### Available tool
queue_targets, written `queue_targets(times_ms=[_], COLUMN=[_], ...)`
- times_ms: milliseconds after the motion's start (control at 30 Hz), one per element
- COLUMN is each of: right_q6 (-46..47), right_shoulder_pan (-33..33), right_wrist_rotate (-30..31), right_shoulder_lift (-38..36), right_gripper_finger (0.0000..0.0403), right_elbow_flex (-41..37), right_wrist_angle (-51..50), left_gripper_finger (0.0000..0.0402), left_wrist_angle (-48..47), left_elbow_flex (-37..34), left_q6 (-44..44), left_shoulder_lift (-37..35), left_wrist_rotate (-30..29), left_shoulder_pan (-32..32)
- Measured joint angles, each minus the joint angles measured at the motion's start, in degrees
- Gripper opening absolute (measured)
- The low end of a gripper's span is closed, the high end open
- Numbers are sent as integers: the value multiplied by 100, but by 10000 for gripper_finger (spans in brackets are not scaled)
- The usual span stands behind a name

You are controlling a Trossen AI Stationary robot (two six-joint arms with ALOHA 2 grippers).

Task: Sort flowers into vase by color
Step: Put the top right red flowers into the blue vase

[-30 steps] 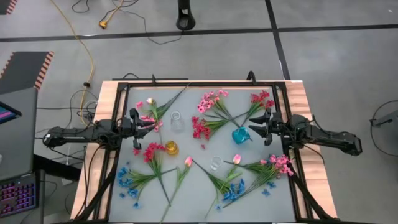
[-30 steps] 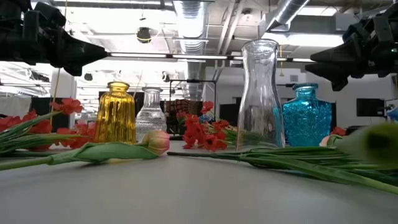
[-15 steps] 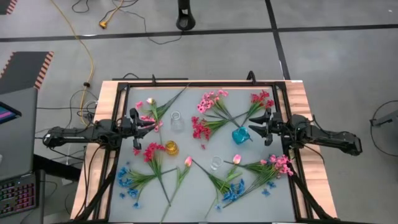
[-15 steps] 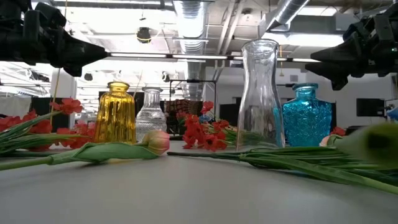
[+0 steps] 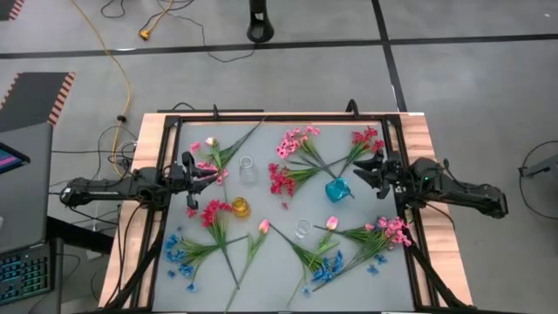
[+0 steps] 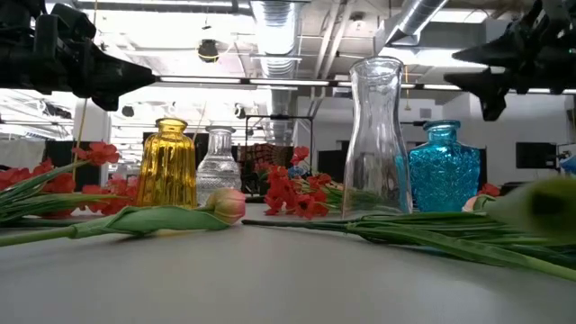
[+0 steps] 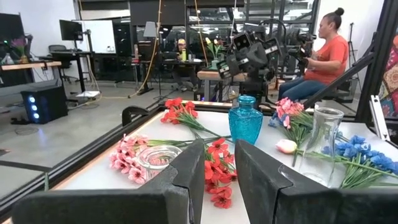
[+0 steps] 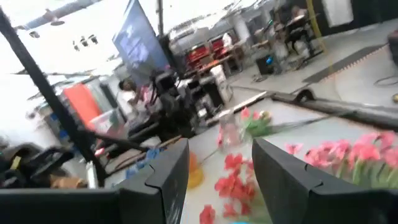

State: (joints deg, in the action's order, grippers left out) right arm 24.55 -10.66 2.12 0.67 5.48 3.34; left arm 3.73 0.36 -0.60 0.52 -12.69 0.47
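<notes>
Flowers (image 5: pixel 296 170) lie scattered in loose bunches across the grey table (image 5: pixel 279 270) in the high view: light pink sprigs at the upper middle and lower right, red ones at the centre and centre left, blue ones along the lower edge. None stands in a vase yet. Among them stand a blue vase (image 5: pixel 336 188) right of centre, a yellow vase (image 5: pixel 240 208) left of centre, and clear vases (image 5: pixel 247 169) at the upper middle and lower middle.

At the left edge of the flowers hovers the left gripper (image 5: pixel 207 174); its wrist view shows its fingers (image 7: pixel 186 180) parted with nothing between them. At the right of the frame the right gripper (image 5: pixel 370 168) hangs just beside the blue vase, its fingers (image 8: pixel 171 177) likewise apart and empty.

The likely trouble, as I judge it, is the tangle: stems cross and colours overlap, so one closing could lift two sprigs or a wrong colour. The right gripper is also close enough to the blue vase that a careless descent might tip it, and the narrow necks leave little margin when threading a limp stem.
</notes>
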Motion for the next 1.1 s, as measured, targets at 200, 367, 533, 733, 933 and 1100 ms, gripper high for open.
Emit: queue_targets(times_ms=[200, 367, 533, 733, 933, 1100], right_q6=[2, -90, -26, 1603, 3230, 3984], right_shoulder_pan=[0, 0, 0, -36, -439, -1063], right_wrist_rotate=[667, 963, 1960, 3731, 3669, 2860], right_shoulder_lift=[430, 1234, 2239, 3311, 4063, 4730], right_gripper_finger=[202, 202, 202, 202, 202, 202], right_elbow_flex=[645, 1258, 1992, 2915, 3600, 3688], right_wrist_angle=[15, -6, -605, -2159, -3945, -4841], left_gripper_finger=[77, 77, 77, 77, 77, 77], left_wrist_angle=[0, 0, 0, -2, -2, -2], left_elbow_flex=[0, 2, 2, 2, 0, 0], left_q6=[-115, -116, -116, -119, -119, -149], left_shoulder_lift=[1, 2, 2, 2, 2, 1], left_wrist_rotate=[0, 0, 0, 0, 0, 0], left_shoulder_pan=[0, 0, 0, 0, 0, 0])
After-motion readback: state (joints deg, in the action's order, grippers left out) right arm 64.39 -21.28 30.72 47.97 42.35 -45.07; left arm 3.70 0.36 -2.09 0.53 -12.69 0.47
